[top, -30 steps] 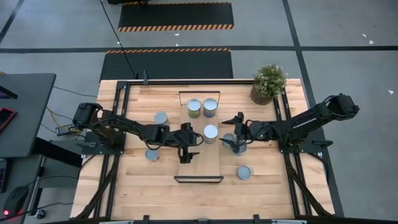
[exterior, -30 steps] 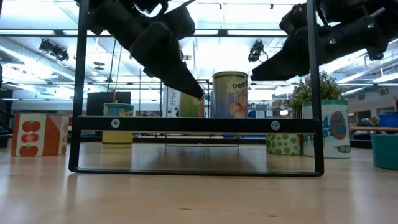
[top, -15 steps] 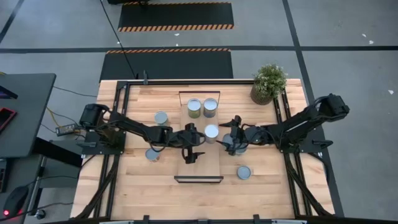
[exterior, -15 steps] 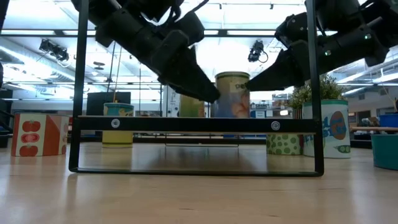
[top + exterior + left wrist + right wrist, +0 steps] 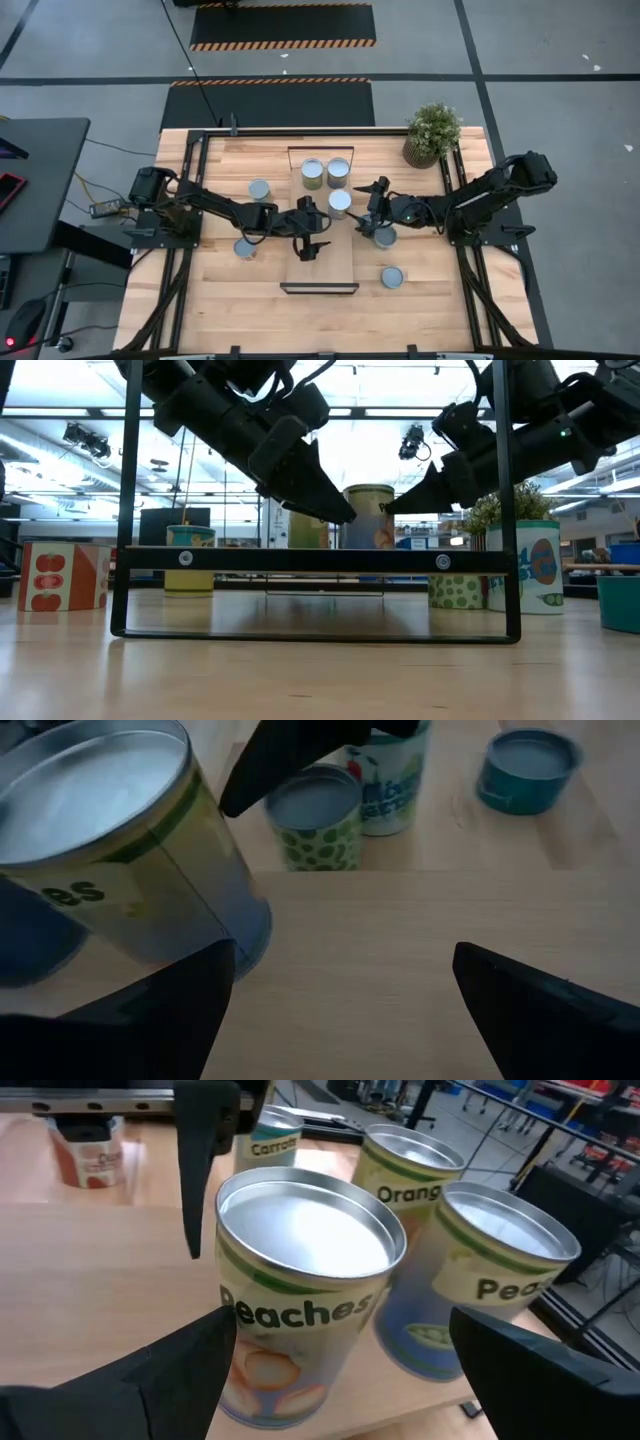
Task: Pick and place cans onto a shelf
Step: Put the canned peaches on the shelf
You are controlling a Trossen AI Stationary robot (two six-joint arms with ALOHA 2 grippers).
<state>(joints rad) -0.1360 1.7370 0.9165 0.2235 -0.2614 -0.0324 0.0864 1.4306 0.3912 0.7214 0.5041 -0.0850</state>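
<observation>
The long narrow light-wood shelf with dark trim at its short ends [image 5: 322, 262] runs from far to near down the middle of the wooden table [image 5: 430, 305]. Two silver-topped metal cans [image 5: 313, 173] stand side by side at its far end, labelled "Orang…" and "Pea…" in the right wrist view. Just nearer stands a third silver-topped can with a "Peaches" label [image 5: 300, 1305], close to the shelf's right edge [image 5: 339, 203].

The left gripper [image 5: 306, 236] hangs over the middle of the shelf, just beside the Peaches can, its jaws spread and holding nothing. The right gripper [image 5: 371, 196] sits at the shelf's right edge, jaws spread either side of the Peaches can without pinching it.

Off the shelf on the table: a green-dotted can [image 5: 320, 822] just right of the shelf under the right arm, a teal can [image 5: 392, 277] nearer the front right, and two more silver-topped cans [image 5: 259, 189] on the left side. A potted green plant [image 5: 431, 133] occupies the far right corner.
</observation>
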